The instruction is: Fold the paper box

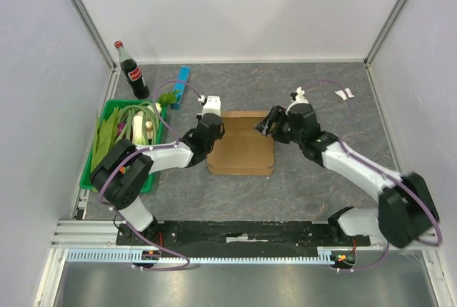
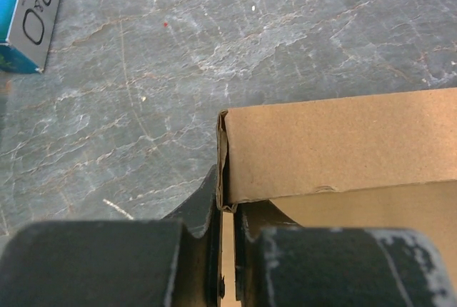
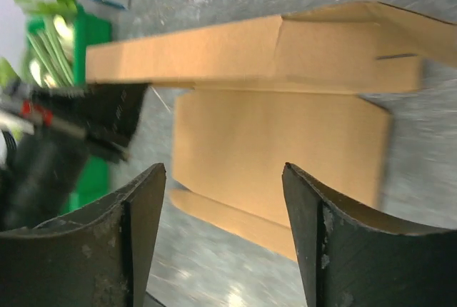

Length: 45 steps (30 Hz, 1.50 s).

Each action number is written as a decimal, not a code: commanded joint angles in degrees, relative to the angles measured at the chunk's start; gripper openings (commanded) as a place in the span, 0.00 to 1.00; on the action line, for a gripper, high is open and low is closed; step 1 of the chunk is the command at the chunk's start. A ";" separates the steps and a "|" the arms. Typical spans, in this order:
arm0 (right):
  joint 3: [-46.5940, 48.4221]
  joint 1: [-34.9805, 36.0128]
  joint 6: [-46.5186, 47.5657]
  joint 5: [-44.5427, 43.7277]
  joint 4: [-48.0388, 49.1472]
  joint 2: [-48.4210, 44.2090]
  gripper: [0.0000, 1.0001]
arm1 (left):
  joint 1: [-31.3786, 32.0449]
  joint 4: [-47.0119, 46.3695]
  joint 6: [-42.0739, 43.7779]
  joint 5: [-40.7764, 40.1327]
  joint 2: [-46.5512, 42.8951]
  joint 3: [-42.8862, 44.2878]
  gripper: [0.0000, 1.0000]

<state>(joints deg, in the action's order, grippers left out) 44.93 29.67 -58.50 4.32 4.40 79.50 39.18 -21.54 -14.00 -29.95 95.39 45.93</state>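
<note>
Grey stone-pattern tabletop (image 1: 314,178), white walls on three sides. Thin brown cardboard paper box (image 1: 241,153) lies flat at table centre, between both arms. Far flap stands raised along far edge. Left gripper (image 2: 227,210) pressed together on raised flap's left end, pinching cardboard. Right gripper (image 3: 225,178) spread wide, just beside box's far right corner. Open tabletop near and right of box. Leftward, apart from box: green plastic tray (image 1: 89,163) of leafy vegetables, dark cola bottle (image 1: 133,73), slim blue bar (image 1: 183,86).

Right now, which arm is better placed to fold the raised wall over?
Left, probably. The left hand is shut on the raised wall of the box at its corner; the right hand hangs open, gripping nothing.
</note>
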 commanded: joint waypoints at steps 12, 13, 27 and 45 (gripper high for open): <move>27.66 -0.49 32.40 -4.49 -35.08 0.90 0.71 | -0.24 3.69 -3.40 -3.18 -8.29 -4.89 0.02; 29.93 -0.58 32.48 -4.41 -34.90 2.31 0.70 | -0.24 3.79 -3.66 -3.09 -8.38 -4.89 0.02; 27.85 -0.67 33.27 -2.03 -27.17 7.94 0.62 | -0.24 5.54 -5.07 -3.53 -9.70 -6.12 0.02; 18.71 -2.33 19.40 6.74 -14.26 8.56 0.50 | 0.37 6.51 -6.39 -3.09 -11.55 -6.73 0.02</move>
<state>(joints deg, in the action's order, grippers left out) 65.06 28.53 -34.44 7.53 -17.28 88.95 39.05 -14.48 -18.24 -31.46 85.67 39.35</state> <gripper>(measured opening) 0.515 0.088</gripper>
